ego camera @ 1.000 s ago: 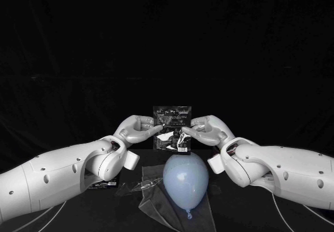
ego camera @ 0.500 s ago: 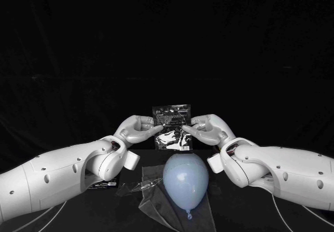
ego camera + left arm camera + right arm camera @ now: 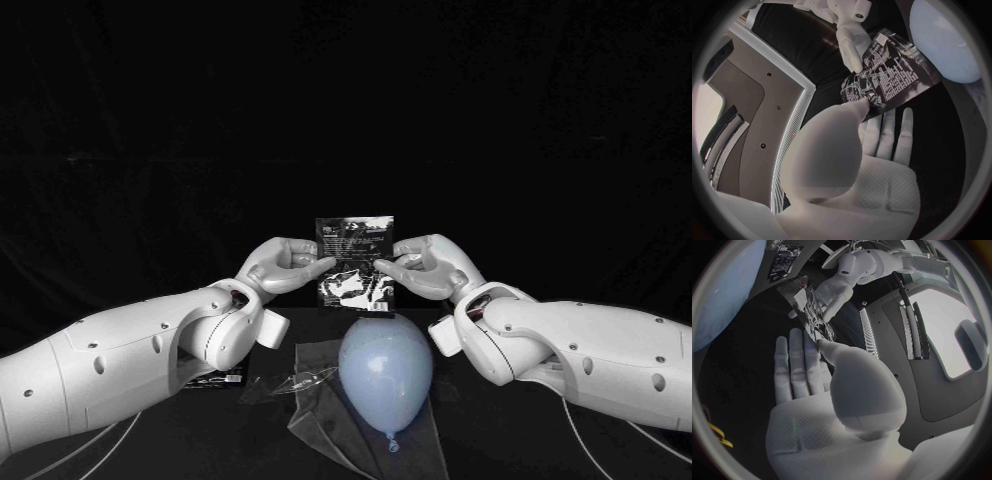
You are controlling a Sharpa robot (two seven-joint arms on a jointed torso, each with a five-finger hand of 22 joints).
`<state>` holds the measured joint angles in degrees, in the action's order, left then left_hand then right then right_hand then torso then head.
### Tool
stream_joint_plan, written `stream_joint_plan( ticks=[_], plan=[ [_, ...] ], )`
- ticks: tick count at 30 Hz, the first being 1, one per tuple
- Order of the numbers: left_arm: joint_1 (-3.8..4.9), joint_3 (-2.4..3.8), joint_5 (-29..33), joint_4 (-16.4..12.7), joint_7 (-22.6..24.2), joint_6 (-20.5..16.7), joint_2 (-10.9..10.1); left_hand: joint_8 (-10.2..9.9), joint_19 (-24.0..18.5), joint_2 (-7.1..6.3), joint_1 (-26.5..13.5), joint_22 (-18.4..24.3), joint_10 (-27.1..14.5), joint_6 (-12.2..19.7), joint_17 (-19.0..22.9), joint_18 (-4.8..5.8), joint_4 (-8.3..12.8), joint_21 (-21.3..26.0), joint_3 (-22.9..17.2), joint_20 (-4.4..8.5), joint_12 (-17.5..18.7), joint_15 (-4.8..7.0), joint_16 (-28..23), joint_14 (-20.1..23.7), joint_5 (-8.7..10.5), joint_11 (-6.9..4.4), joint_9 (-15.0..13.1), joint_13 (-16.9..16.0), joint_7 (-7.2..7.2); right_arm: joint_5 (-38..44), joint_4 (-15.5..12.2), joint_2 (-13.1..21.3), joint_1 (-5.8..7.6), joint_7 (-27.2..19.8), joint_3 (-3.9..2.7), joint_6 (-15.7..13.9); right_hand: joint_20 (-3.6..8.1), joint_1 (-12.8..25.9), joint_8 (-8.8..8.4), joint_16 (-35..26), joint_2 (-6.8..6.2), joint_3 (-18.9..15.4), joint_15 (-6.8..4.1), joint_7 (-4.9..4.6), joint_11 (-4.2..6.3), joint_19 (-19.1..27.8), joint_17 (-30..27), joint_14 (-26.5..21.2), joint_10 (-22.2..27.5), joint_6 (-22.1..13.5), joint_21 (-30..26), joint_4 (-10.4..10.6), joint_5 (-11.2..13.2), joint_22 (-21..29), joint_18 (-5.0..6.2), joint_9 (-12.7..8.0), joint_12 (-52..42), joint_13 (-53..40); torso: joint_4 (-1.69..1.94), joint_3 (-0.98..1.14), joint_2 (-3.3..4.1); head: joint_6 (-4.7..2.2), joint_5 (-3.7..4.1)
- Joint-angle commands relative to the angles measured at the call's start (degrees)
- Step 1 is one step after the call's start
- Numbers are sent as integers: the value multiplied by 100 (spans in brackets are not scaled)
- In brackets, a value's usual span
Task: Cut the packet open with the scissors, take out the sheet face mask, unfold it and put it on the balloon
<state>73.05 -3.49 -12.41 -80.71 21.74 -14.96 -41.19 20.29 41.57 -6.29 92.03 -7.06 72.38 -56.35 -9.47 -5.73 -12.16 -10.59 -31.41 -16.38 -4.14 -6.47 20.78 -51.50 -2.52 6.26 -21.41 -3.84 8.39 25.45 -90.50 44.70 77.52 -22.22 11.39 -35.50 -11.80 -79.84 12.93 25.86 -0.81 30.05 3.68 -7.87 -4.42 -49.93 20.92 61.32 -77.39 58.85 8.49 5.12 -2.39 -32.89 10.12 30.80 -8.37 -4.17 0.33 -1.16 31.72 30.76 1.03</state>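
A black printed packet (image 3: 356,258) stands upright in the air above the far end of the balloon. My left hand (image 3: 284,265) pinches its left edge and my right hand (image 3: 427,266) pinches its right edge, thumbs towards me. The pale blue balloon (image 3: 385,373) lies on the table with its knot at the near end. In the left wrist view, my left hand (image 3: 848,165) pins the packet (image 3: 892,75) under its thumb, with the right hand (image 3: 849,37) on the other edge and the balloon (image 3: 942,40) beyond. The right wrist view shows my right hand (image 3: 823,405) on the packet (image 3: 811,310).
A clear plastic sheet (image 3: 310,405) lies under and left of the balloon. A small black printed piece (image 3: 216,381) lies on the table near my left forearm. Something yellow (image 3: 717,435) sits at the rim of the right wrist view.
Both hands have kept the packet at about the same height, and the right hand has edged a little towards the left hand. The balloon has not moved.
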Motion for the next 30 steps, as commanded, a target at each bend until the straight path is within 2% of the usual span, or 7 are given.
stream_joint_plan(
  ticks=[1, 17, 30],
  plan=[
    [8, 10, 61, -8, -32, 150, 47, 21, 29, 34, -31, 6, 31, -31, -6, -80, 5, 30, -32, -7, 25, 1, -31, -38, -22, -4, -365, -8, 25, 287, -10, -42, -3, 9, -3, 138, 16, -6, 35, -31, 36, 7, -5, -6, 3, -14, 9, 38, -34, 40, 31, -40, -39, -6, 35, 8, -7, 0, -6, 2, 0, 3, -3],
    [9, 10, -66, -21, -98, 468, 108, 25, 23, 32, -59, 10, 27, -26, -11, -76, 16, 35, -42, -9, 28, -2, -40, -33, -20, 0, -375, -7, 27, 341, 100, -173, -12, 21, -7, 129, 19, -9, 38, -40, 39, 9, -7, -4, 5, -11, 9, 44, -40, 40, 38, -54, -40, -16, 34, 12, -3, 2, -2, 2, -1, 1, -4],
    [10, 10, 158, -74, 36, 444, 82, 12, -4, 36, -154, 29, -46, 44, -28, -55, 90, 65, -99, -11, 44, -32, -100, 35, -21, 35, -408, 1, 84, 557, 112, -178, -14, 74, -8, 102, 23, -12, 42, -50, 43, 12, -10, -3, 7, -8, 11, 54, -49, 40, 49, -74, -39, -30, 34, 16, 1, 3, -2, -3, -3, -38, -12]
  ],
)
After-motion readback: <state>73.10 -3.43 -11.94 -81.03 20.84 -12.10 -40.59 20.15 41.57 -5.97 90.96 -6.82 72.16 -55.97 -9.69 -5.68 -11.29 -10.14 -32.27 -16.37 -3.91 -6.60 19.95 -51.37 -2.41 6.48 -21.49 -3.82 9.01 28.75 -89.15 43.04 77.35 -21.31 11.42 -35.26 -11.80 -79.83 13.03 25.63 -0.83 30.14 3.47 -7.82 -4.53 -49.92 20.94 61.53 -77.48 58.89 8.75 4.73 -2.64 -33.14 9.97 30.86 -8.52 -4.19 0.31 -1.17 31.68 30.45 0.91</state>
